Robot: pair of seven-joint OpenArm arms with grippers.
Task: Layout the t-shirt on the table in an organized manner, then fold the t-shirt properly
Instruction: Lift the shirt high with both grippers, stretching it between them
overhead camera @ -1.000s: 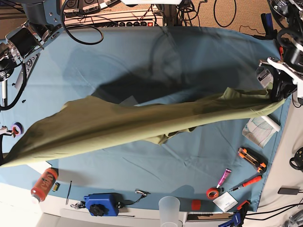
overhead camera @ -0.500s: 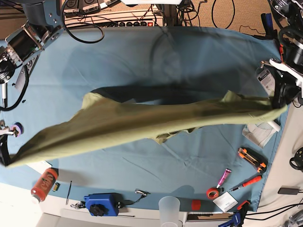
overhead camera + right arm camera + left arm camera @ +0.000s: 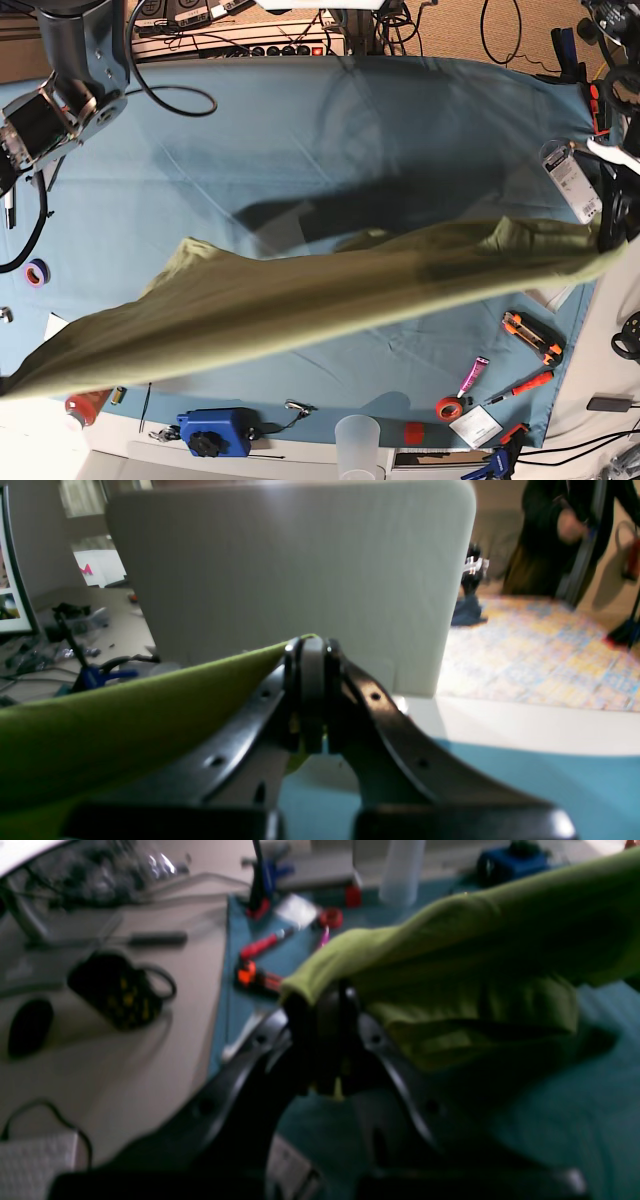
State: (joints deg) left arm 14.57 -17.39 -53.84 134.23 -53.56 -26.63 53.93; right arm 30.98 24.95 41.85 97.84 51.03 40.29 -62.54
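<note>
The olive-green t-shirt [image 3: 300, 300] hangs stretched in a long band above the light-blue table [image 3: 300, 130], running from the front left corner to the right edge. My left gripper [image 3: 322, 1005] is shut on a bunched end of the t-shirt [image 3: 475, 955]; in the base view this gripper [image 3: 608, 238] is at the right edge. In the right wrist view my right gripper [image 3: 312, 652] is shut on a thin edge of the t-shirt [image 3: 125, 730]. In the base view that end leaves the frame at the lower left, so the right gripper is hidden there.
Along the front right lie an orange utility knife [image 3: 531, 335], a red screwdriver [image 3: 522, 387], a pink tube [image 3: 473, 375] and a red tape roll [image 3: 449, 407]. A blue box [image 3: 212, 430], a clear cup [image 3: 358, 445] and an orange bottle [image 3: 85, 405] line the front edge.
Both grippers have carried the stretched t-shirt toward the table's front edge. Its left end has risen and moved toward the front left corner, and the shirt now covers part of the orange bottle.
</note>
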